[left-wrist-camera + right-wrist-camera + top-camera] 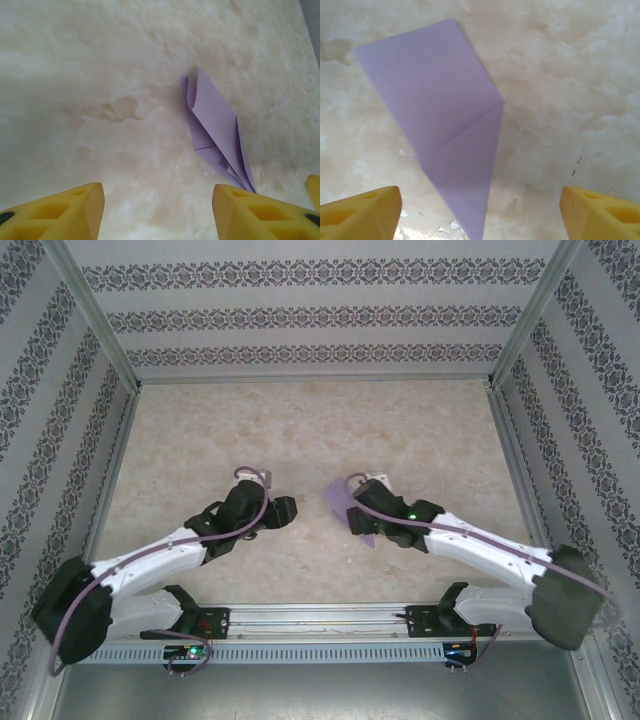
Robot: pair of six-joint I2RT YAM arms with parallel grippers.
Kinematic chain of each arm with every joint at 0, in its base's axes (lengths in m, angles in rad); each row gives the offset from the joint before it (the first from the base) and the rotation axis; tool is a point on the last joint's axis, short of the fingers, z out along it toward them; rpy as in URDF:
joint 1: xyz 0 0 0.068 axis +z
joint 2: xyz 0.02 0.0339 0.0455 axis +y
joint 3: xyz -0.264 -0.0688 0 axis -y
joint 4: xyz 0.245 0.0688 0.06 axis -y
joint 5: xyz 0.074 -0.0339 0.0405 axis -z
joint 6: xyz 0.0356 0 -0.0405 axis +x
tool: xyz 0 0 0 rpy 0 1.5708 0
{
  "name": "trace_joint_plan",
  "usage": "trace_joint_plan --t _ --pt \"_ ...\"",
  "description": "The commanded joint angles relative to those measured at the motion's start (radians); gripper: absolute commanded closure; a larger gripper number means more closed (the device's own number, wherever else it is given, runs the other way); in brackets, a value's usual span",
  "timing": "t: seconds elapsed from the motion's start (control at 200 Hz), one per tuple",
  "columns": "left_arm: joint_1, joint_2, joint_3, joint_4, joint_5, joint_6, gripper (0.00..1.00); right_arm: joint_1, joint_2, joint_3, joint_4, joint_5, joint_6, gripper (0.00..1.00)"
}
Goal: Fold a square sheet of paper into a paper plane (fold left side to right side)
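Observation:
The square sheet of paper is folded into a lavender paper plane, a slim pointed dart lying flat on the table between the two grippers. In the right wrist view the paper plane shows a diagonal crease, and its tip points down between my yellow fingers. My right gripper is open over that tip and touches nothing. In the left wrist view the paper plane lies ahead and to the right, its layers slightly lifted. My left gripper is open and holds nothing. From above, my left gripper faces my right gripper.
The marbled beige table is boxed in by patterned walls and metal posts on three sides. Small white specks lie by the plane's tip. A yellow finger of the other gripper shows at the right edge of the left wrist view.

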Motion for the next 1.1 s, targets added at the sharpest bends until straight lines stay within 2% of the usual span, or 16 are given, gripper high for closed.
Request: trace_joint_plan --t 0.0,0.14,0.27,0.5,0.58,0.769,0.894,0.979,1.094 --pt "-0.02 0.103 0.047 0.193 0.103 -0.066 0.41 -0.113 -0.118 -0.103 0.114 -0.167 0.044 0.12" --pt "-0.051 0.276 0.108 0.319 0.165 -0.11 0.41 -0.253 -0.242 -0.214 0.165 -0.281 0.079 0.03" --pt "-0.062 0.406 0.161 0.394 0.179 -0.153 0.41 -0.349 -0.307 -0.263 0.155 -0.363 0.083 0.03" --pt "-0.063 0.564 0.239 0.445 0.162 -0.222 0.43 -0.429 -0.367 -0.301 0.14 -0.419 0.083 0.03" --pt "-0.062 0.602 0.258 0.458 0.167 -0.24 0.46 -0.443 -0.373 -0.303 0.14 -0.433 0.081 0.03" --pt "-0.061 0.642 0.269 0.503 0.157 -0.253 0.65 -0.461 -0.376 -0.306 0.137 -0.456 0.071 0.03" --pt "-0.053 0.641 0.248 0.534 0.158 -0.243 0.83 -0.474 -0.391 -0.316 0.14 -0.48 0.056 0.03" --pt "-0.043 0.622 0.217 0.563 0.178 -0.229 0.92 -0.496 -0.405 -0.321 0.152 -0.525 0.045 0.03" --pt "-0.031 0.561 0.177 0.545 0.219 -0.165 0.98 -0.546 -0.412 -0.329 0.192 -0.633 0.037 0.02"
